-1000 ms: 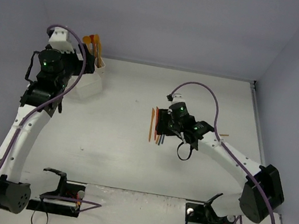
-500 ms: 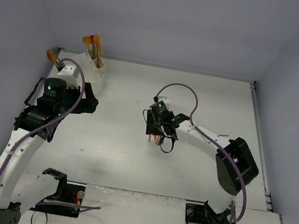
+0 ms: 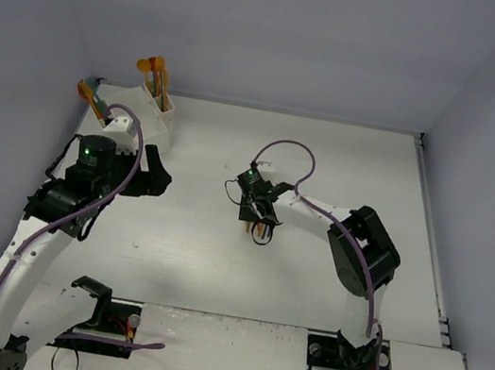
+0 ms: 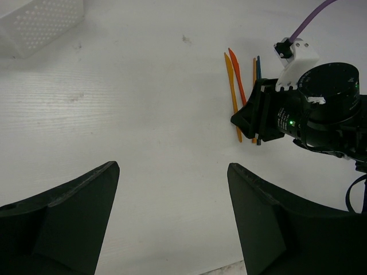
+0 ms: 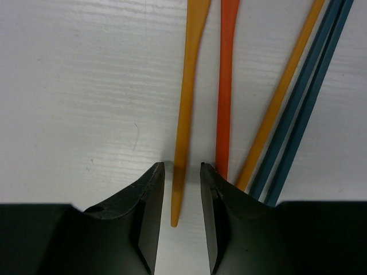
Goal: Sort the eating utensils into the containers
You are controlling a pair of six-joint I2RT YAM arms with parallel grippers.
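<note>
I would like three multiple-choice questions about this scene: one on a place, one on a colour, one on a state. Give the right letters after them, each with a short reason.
1. Where on the table do the containers stand?
A) far left corner
B) near right corner
C) centre

2. What colour is the utensil that the right hand straddles?
A) blue
B) light orange
C) green

3. In what state is the left hand?
A) shut on a fork
B) shut on nothing
C) open and empty

Answers:
1 A: the top view shows the white block at the far left corner.
2 B: the right wrist view shows a light orange handle in the gap, not yet pinched.
3 C: the left wrist view shows it spread wide over bare table.
</note>
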